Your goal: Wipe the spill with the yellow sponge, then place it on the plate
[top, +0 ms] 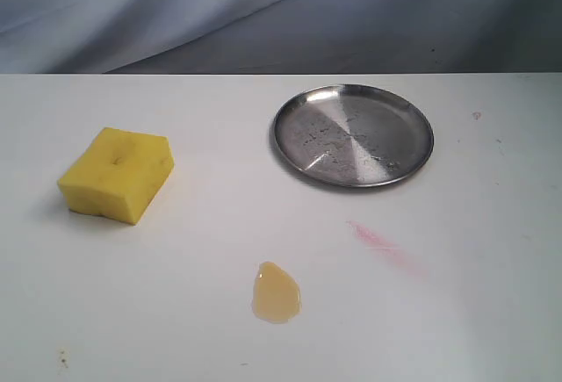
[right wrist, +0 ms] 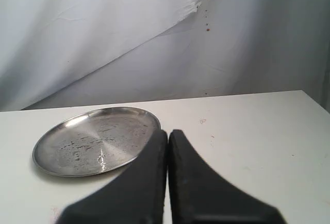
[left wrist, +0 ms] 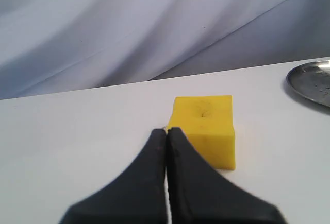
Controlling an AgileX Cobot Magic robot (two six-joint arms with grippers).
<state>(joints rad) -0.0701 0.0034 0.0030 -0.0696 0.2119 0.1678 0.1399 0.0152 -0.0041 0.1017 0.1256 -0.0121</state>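
Observation:
The yellow sponge [top: 116, 174] lies on the white table at the left, dimple face up. An amber teardrop spill [top: 277, 292] sits near the front centre, apart from the sponge. The steel plate [top: 353, 135] rests at the back right, with nothing on it. Neither gripper shows in the exterior view. In the left wrist view my left gripper [left wrist: 167, 131] is shut and empty, its tips well away from the sponge [left wrist: 204, 127]. In the right wrist view my right gripper [right wrist: 168, 134] is shut and empty, high above the table.
A thin pink-red streak [top: 379, 243] marks the table between the spill and the plate. A grey-blue cloth backdrop [top: 263, 13] hangs behind the table's far edge. The plate's rim [left wrist: 309, 82] shows at the edge of the left wrist view.

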